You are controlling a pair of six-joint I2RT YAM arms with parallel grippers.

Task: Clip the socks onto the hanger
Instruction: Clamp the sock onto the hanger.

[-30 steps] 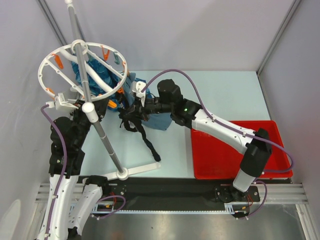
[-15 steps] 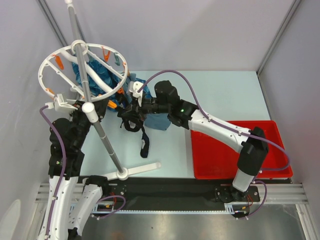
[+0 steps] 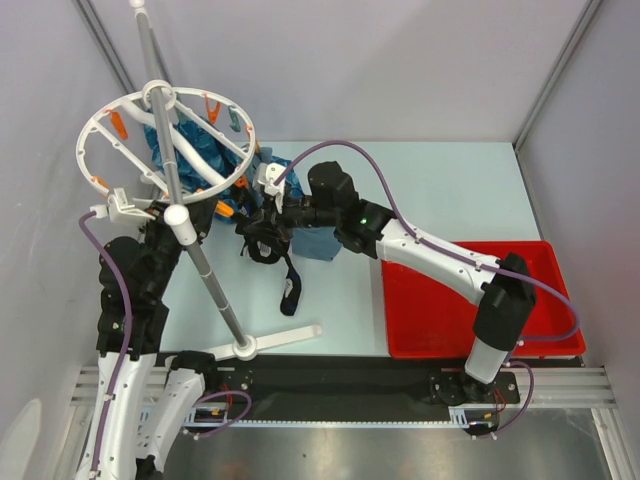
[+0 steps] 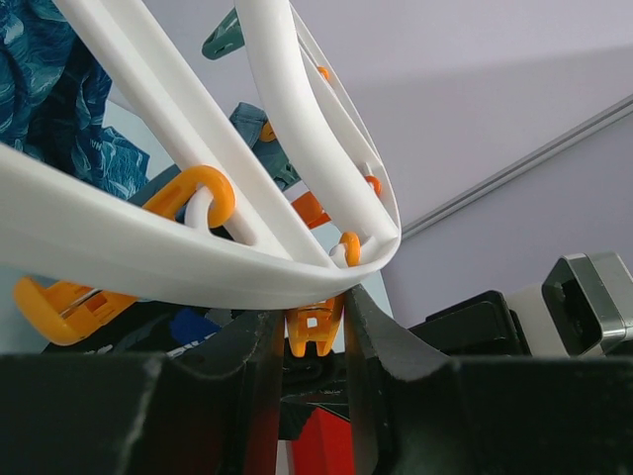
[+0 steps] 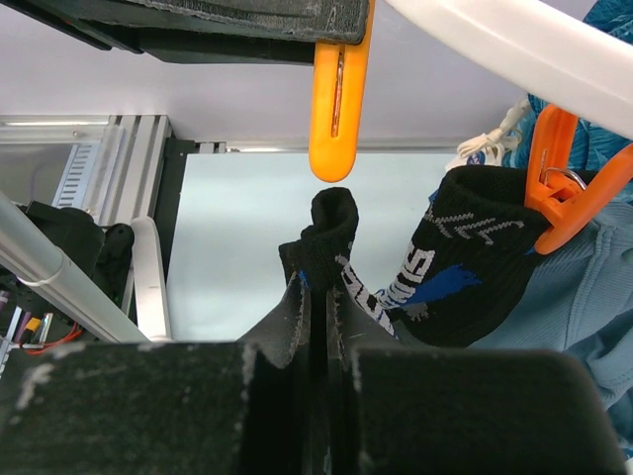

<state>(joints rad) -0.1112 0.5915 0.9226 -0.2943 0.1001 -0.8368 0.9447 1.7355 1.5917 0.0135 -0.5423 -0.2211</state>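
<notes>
One sock (image 5: pixel 326 223), clamped in the closed right end effector (image 5: pixel 318 297), sits just under an orange clip (image 5: pixel 334 109).

The left arm (image 3: pixel 125 300) rises steeply from its base, elbow bent; the left tool (image 4: pixel 315 319) pinches an orange clip (image 4: pixel 315 341). The right arm (image 3: pixel 440 262) stretches far leftward; the right tool (image 5: pixel 318 297) is clamped on a black sock (image 5: pixel 331 223).

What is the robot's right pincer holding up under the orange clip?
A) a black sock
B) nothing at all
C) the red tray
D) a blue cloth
A: in the right wrist view the right pincer is shut on a black sock, whose top sits just beneath the orange clip.
</notes>
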